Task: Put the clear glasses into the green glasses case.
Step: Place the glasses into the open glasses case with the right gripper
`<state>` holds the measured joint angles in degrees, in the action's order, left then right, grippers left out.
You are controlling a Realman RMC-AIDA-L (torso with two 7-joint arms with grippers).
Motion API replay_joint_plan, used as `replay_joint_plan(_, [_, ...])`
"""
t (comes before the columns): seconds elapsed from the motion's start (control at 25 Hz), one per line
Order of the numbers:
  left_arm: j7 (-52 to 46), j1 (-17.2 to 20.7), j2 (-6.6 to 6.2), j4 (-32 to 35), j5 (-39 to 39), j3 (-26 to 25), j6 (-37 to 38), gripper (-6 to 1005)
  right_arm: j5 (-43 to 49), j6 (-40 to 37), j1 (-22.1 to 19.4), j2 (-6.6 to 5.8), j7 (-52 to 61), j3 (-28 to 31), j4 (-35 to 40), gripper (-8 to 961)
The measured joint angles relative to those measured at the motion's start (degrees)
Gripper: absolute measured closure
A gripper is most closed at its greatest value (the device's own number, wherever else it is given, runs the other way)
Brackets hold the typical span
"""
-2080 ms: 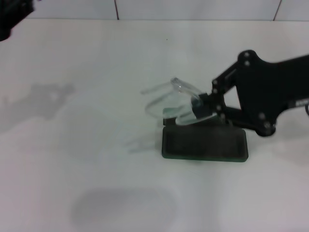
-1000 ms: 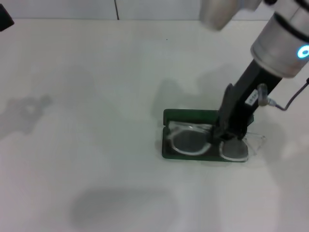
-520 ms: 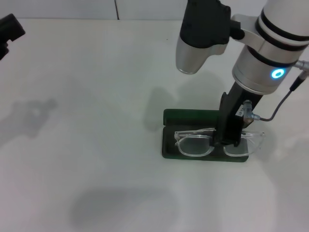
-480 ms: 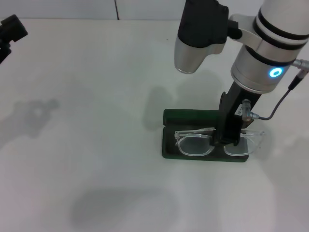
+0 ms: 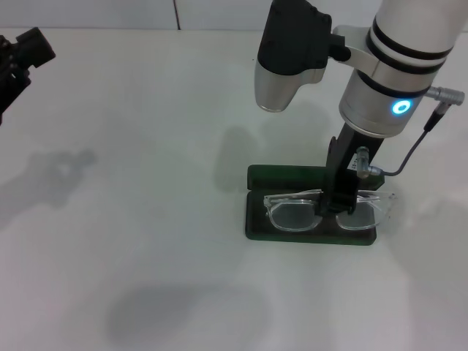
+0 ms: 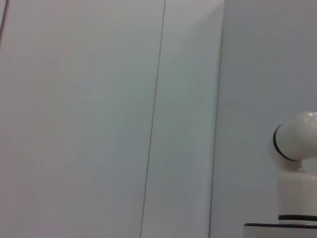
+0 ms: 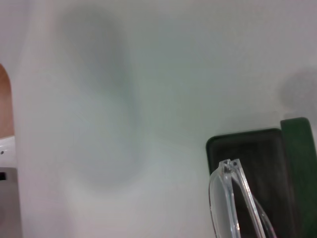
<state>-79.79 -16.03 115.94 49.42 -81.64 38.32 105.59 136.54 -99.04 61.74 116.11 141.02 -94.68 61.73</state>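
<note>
The green glasses case [image 5: 284, 177] lies open on the white table, right of centre in the head view, its lid raised along the far side. The clear glasses [image 5: 292, 216] rest lenses-up across the case's tray, and their right end reaches just past the case's right edge. My right gripper [image 5: 338, 207] points straight down and is shut on the glasses' bridge. The right wrist view shows one end of the glasses [image 7: 225, 198] over the dark tray of the case [image 7: 247, 148]. My left gripper [image 5: 20, 58] hangs at the far left, high above the table.
The white table [image 5: 146, 219] stretches bare to the left and front of the case. A tiled wall [image 5: 175, 13] runs along the back. The left wrist view shows only wall panels and a white robot joint [image 6: 297, 148].
My right gripper swung over the case and lowered the glasses onto the open tray. In the last half second it shifted them slightly left, further inside the case.
</note>
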Motion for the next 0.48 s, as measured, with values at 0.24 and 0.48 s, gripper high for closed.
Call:
replay_joint_plan(0.24, [0.0,-0.4,-0.01,-0.1,-0.5,0.0,-0.2,931,0.1,1.3,0.6,0.00,-0.4,-0.1,-1.8,883])
replay_joint_plan(0.48, [0.1,-0.5,0.04,-0.1,-0.5,0.0,-0.3,931,0.1,2.2,1.0,0.07,-1.4,-0.2,-3.7,882])
